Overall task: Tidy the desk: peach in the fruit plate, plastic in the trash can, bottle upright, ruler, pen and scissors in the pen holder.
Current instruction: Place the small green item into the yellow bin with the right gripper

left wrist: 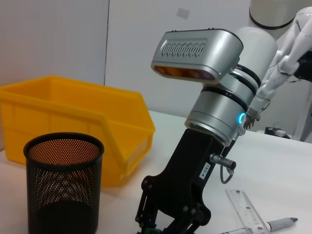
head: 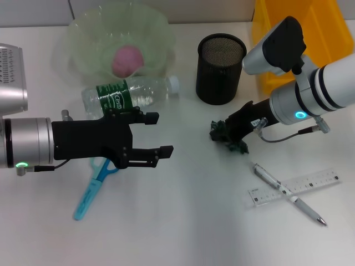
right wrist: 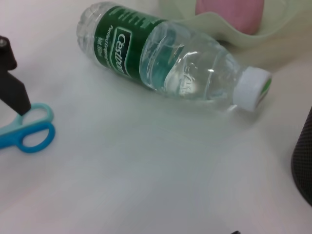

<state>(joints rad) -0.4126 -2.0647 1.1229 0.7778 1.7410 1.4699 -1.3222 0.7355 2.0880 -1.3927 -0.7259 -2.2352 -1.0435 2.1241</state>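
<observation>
Crumpled dark-green plastic scrap (head: pixel 226 137), light and soft, pinched mid-wad by right claw (head: pixel 228 134); left claw (head: pixel 161 134) gaping at 9 o'clock.

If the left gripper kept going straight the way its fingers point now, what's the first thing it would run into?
Probably the crumpled plastic under the right gripper. The left gripper, open, points across the desk toward it over bare tabletop. Height is unclear, so it might pass above it.
</observation>
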